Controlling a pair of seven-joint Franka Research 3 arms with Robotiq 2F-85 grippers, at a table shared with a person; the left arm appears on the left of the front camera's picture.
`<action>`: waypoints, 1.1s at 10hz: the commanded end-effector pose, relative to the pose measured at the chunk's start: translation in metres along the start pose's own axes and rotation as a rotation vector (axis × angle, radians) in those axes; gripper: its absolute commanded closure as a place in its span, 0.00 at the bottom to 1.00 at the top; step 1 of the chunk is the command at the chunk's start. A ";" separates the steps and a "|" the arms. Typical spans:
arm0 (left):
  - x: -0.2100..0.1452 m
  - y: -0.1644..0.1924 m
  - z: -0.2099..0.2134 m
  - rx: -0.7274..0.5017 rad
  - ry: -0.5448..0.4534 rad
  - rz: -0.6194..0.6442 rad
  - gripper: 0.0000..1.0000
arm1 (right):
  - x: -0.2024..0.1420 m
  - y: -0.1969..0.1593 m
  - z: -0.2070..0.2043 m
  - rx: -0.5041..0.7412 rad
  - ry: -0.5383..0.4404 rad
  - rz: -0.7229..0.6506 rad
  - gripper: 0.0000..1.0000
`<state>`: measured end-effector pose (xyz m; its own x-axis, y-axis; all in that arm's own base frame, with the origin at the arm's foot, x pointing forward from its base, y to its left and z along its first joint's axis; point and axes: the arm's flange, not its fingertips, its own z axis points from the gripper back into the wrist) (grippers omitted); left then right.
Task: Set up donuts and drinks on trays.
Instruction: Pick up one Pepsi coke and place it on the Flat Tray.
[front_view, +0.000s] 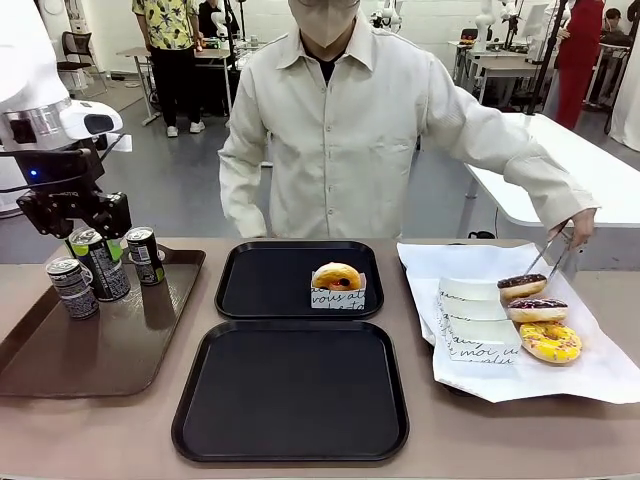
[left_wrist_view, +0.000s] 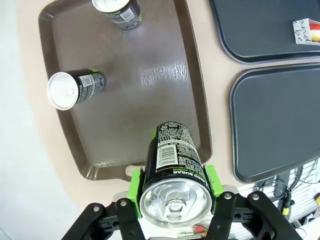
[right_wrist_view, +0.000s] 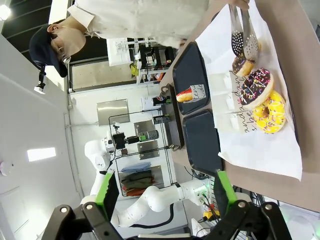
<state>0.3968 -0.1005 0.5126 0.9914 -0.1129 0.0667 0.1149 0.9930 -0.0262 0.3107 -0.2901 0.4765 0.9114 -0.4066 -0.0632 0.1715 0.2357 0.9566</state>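
My left gripper (front_view: 82, 232) is shut on a dark can (front_view: 100, 265), one of the drinks, over the brown tray (front_view: 120, 345). In the left wrist view the green pads (left_wrist_view: 134, 186) press both sides of that can (left_wrist_view: 174, 172). Two more cans (front_view: 72, 287) (front_view: 145, 255) stand on the brown tray. A donut (front_view: 337, 277) in a printed sleeve sits on the far black tray (front_view: 262, 285). The near black tray (front_view: 290, 395) holds nothing. My right gripper (right_wrist_view: 165, 192) is open and empty, high above the table. The person's tongs (front_view: 552, 252) hover at a chocolate donut (front_view: 522, 287).
A white paper sheet (front_view: 590, 375) at the right carries a sprinkled chocolate donut (front_view: 537, 310), a yellow donut (front_view: 550, 342) and several empty sleeves (front_view: 472, 318). The person stands at the far edge. Bare tabletop lies along the front edge.
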 end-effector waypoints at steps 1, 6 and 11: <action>0.003 -0.019 0.006 0.032 -0.053 -0.017 0.41 | 0.001 -0.001 0.000 0.017 -0.003 0.002 0.00; 0.081 -0.133 -0.044 0.081 -0.124 -0.122 0.41 | 0.001 -0.001 0.000 0.017 -0.003 0.002 0.00; 0.128 -0.177 -0.082 0.041 -0.138 -0.112 0.41 | 0.001 -0.001 0.000 0.017 -0.003 0.002 0.00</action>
<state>0.5005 -0.2808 0.4379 0.9544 -0.2396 0.1781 0.2426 0.9701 0.0049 0.3105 -0.2901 0.4764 0.9112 -0.4070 -0.0635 0.1718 0.2353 0.9566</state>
